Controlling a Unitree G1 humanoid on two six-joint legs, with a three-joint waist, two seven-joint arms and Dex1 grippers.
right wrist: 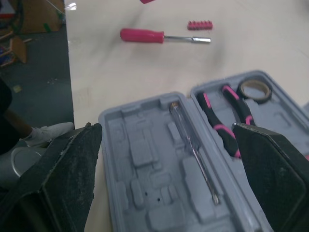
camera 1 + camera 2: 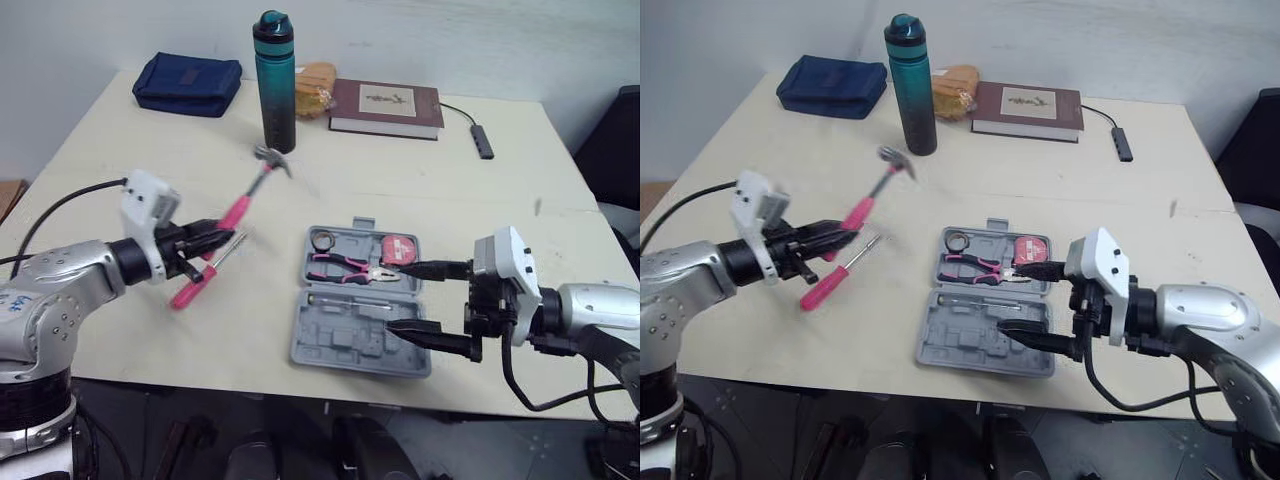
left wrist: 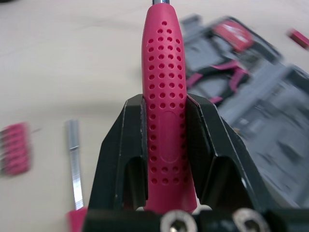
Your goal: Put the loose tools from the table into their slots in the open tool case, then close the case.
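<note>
Hammer (image 2: 243,203) is held clear of the table, left of the tool case (image 2: 335,352), its pink handle pinched by the left gripper (image 2: 213,237). The right gripper (image 2: 402,299) hangs spread at the case's right edge.

Left wrist view: the fingers (image 3: 120,145) clamp the handle near its butt, so swing it slowly.

Right wrist view: most recesses look free. Match the hammer's outline before lowering.

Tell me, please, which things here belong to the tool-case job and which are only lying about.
Belong to the job:
open tool case; hammer, held in the left pincer; screwdriver and bit strip, loose on the table; pliers, already in the case.

Lying about:
water bottle; book; blue pouch; cable adapter.
</note>
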